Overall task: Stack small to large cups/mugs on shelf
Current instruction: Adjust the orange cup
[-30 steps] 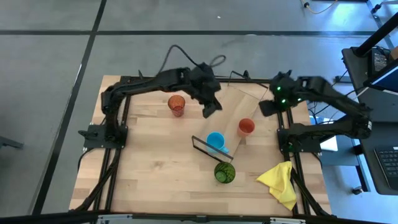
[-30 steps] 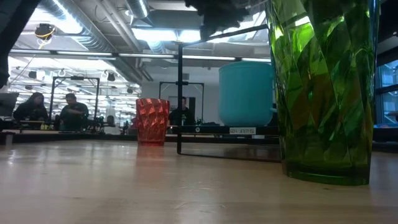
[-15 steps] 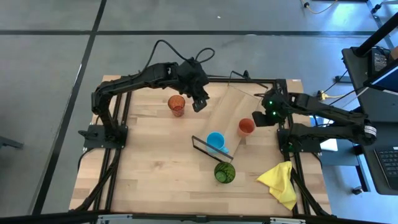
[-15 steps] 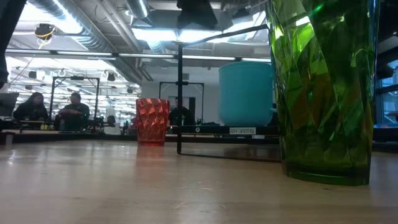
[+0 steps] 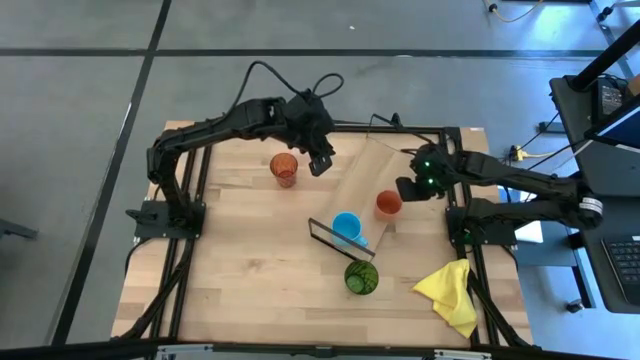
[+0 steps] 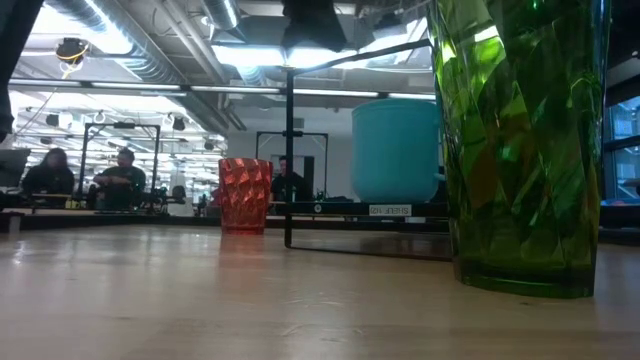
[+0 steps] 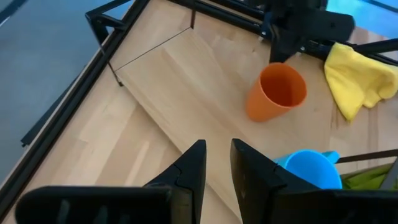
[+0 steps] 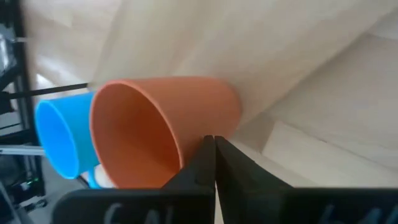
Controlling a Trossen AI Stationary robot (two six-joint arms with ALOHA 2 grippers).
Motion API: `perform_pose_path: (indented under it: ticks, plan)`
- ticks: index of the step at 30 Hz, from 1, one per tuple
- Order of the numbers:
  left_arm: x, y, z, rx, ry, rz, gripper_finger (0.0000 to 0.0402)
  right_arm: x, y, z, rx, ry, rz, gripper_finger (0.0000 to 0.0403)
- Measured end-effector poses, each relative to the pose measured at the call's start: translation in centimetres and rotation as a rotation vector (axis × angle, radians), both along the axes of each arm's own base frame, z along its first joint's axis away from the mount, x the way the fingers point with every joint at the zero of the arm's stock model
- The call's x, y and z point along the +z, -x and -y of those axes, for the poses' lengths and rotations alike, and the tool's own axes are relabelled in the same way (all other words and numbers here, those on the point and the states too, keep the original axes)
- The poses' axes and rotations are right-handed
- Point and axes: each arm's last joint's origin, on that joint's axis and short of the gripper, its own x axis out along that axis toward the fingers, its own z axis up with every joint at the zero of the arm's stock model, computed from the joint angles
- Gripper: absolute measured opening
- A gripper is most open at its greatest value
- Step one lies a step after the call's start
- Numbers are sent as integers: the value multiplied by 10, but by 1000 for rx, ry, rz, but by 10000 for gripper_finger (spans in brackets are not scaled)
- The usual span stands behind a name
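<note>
1. A yellow cloth (image 5: 449, 292) lies crumpled on the table (image 5: 240, 270), near its front right corner, part of it up against the black frame. In the left wrist view the cloth (image 7: 357, 74) is bunched up in folds.
2. The table is light wood with a black frame (image 5: 178, 240) along its sides.
3. Beyond the table's right edge stands a desk with a keyboard (image 5: 625, 262).
4. The floor (image 5: 90, 90) around the table is grey with dark lines.
5. In the low view, two seated people (image 6: 85, 178) show far off in the room behind, under ceiling lights (image 6: 250, 55).
</note>
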Motion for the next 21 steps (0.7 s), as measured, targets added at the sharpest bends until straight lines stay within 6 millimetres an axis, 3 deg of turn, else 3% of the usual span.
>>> perform_pose_path:
  ticks: [15,21]
  plan:
    - [0,3,-11,31,0,0,68,-8,-40,-3,74,-40,119,2]
    - [0,3,-11,29,0,0,68,-13,-44,-3,72,-47,99,3]
